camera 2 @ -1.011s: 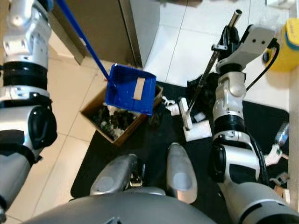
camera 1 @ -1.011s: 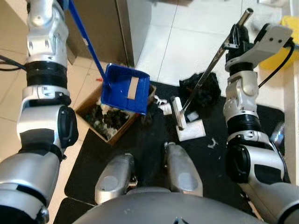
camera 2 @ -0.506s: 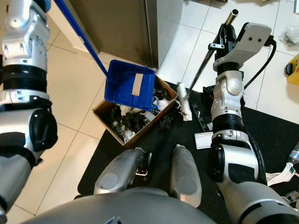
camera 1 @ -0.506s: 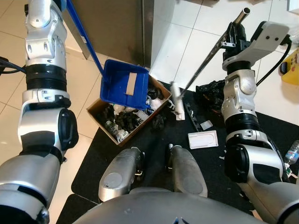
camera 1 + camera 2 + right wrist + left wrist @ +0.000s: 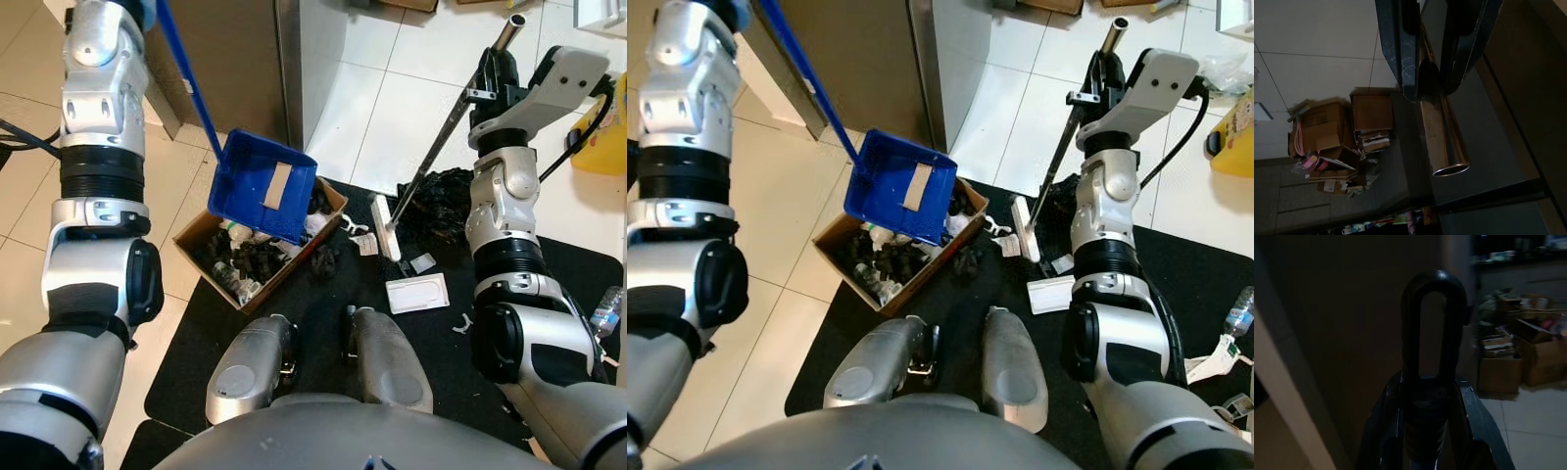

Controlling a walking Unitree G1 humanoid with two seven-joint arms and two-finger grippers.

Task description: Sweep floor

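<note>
A blue dustpan point(image 5: 261, 186) on a long blue handle point(image 5: 186, 64) hangs tilted over an open cardboard box point(image 5: 257, 253) of dark debris. My left gripper point(image 5: 1432, 382) is shut on the top of that handle, whose looped end point(image 5: 1434, 293) sticks out past the fingers. My right gripper point(image 5: 1432, 58) is shut on the metal broom pole point(image 5: 453, 108), near its upper end point(image 5: 1445, 156). The white broom head point(image 5: 385, 226) rests on the black mat point(image 5: 323, 294) beside a heap of black debris point(image 5: 441, 191).
A white flat packet point(image 5: 417, 293) and small scraps lie on the mat by my feet point(image 5: 377, 357). A dark cabinet point(image 5: 245, 59) stands behind the box. A yellow container point(image 5: 600, 137) is at the right, a plastic bottle point(image 5: 607, 311) at the mat's right edge.
The camera view has shifted. The broom head has shifted only slightly on the mat near the black heap. The dustpan stays over the box.
</note>
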